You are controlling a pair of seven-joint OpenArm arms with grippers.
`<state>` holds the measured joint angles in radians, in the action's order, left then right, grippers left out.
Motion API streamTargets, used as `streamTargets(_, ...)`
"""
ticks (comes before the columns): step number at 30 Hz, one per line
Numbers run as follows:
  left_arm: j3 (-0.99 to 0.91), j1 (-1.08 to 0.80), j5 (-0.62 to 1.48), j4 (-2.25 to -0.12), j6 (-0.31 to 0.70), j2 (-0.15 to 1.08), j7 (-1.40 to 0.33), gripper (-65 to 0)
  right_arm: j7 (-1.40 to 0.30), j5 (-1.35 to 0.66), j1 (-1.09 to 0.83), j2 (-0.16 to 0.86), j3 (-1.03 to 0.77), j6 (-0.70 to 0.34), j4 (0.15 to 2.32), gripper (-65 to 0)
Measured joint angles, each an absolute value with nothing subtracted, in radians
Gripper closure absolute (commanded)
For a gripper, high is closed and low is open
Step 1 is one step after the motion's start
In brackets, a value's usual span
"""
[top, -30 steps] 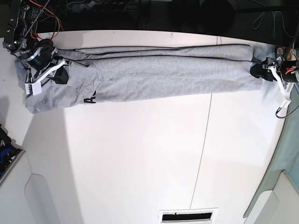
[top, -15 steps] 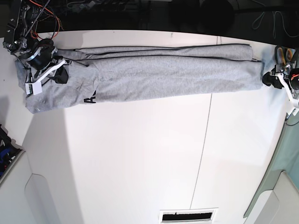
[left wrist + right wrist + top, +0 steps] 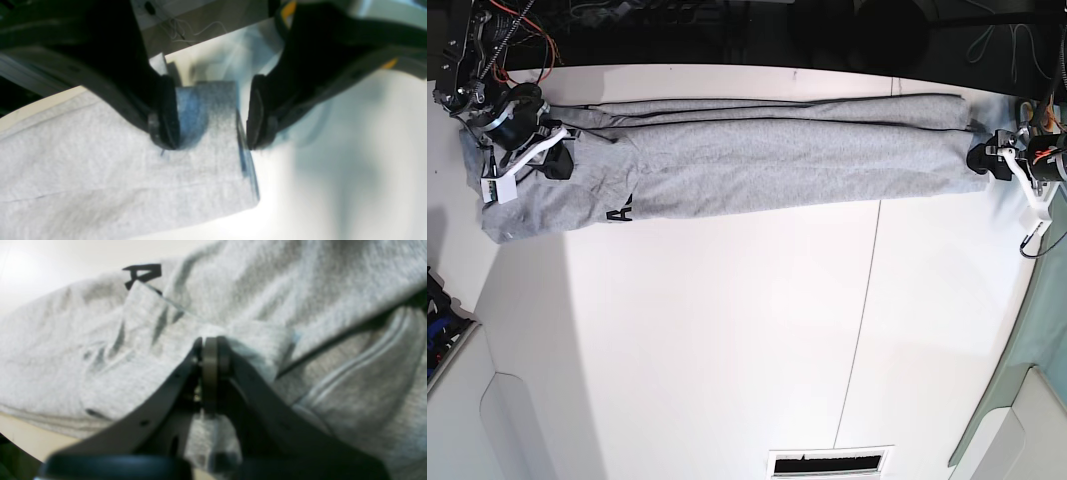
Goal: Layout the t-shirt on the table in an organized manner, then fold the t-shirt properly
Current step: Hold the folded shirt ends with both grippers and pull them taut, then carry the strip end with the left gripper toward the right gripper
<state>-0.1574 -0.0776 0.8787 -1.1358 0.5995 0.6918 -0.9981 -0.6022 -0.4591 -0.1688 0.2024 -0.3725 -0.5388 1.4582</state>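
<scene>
The grey t-shirt (image 3: pixel 777 160) lies folded into a long band along the table's (image 3: pixel 727 350) far edge. A bit of black lettering (image 3: pixel 619 213) shows near its left end. My right gripper (image 3: pixel 210 353) is shut on a bunched fold of the t-shirt (image 3: pixel 66 350) at that left end, and it shows in the base view (image 3: pixel 552 160). My left gripper (image 3: pixel 208 115) is open at the shirt's right end (image 3: pixel 982 158). The t-shirt's corner (image 3: pixel 100 173) lies between its jaws, one finger (image 3: pixel 165 113) resting on the cloth, the other finger (image 3: pixel 257 113) just off its edge.
A thin dark seam (image 3: pixel 862 300) crosses the table. A slotted vent (image 3: pixel 830 462) sits at the near edge. Cables and dark gear line the far edge (image 3: pixel 727 30). A teal sheet (image 3: pixel 1042 330) hangs at the right, and blue items (image 3: pixel 437 320) lie at the left.
My left gripper drew back to the right off the shirt's end, then came back over its corner. The right gripper has kept its hold and place.
</scene>
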Motion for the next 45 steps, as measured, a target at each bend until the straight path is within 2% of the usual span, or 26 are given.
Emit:
streamTargets(7,-0.163,-0.075,0.922,-1.07,0.623,0.693,-0.988,-38.0,-0.602,-0.459,-0.168,0.202,-0.373,-0.539,1.458,0.0)
streamTargets(13,-0.165,-0.074,1.066,-1.055,0.67,0.661,-1.097,-38.0,-0.602,-0.459,-0.169,0.202,-0.373,-0.539,1.458,0.0)
streamTargets(24,-0.162,-0.097,1.252,-1.053,0.686,0.637,-1.235,-38.0,-0.602,-0.459,-0.169,0.202,-0.373,-0.539,1.458,0.0)
streamTargets(25,-0.162,-0.097,1.266,-1.053,0.686,0.636,-1.235,-36.9,-0.602,-0.459,-0.169,0.202,-0.373,-0.539,1.458,0.0)
streamTargets(26,-0.162,-0.097,1.28,-1.053,0.686,0.635,-1.234,-32.4,-0.602,-0.459,-0.168,0.202,-0.373,-0.539,1.458,0.0)
streamTargets(29,-0.162,-0.097,1.296,-1.053,0.685,0.635,-1.233,-3.1,-0.602,-0.459,-0.168,0.202,-0.373,-0.539,1.458,0.0)
streamTargets(30,-0.162,-0.097,1.299,-1.053,0.685,0.635,-1.227,0.0,-0.602,-0.459,-0.168,0.202,-0.373,-0.539,1.458,0.0)
streamTargets(37,-0.16,-0.083,1.294,-1.052,0.685,0.646,-1.175,0.0,-0.602,-0.46,-0.168,0.202,-0.373,-0.539,1.458,0.0)
streamTargets(45,-0.16,-0.025,1.316,-1.085,0.685,0.747,-1.192,0.0,-0.603,-0.463,-0.168,0.202,-0.373,-0.539,1.458,0.0)
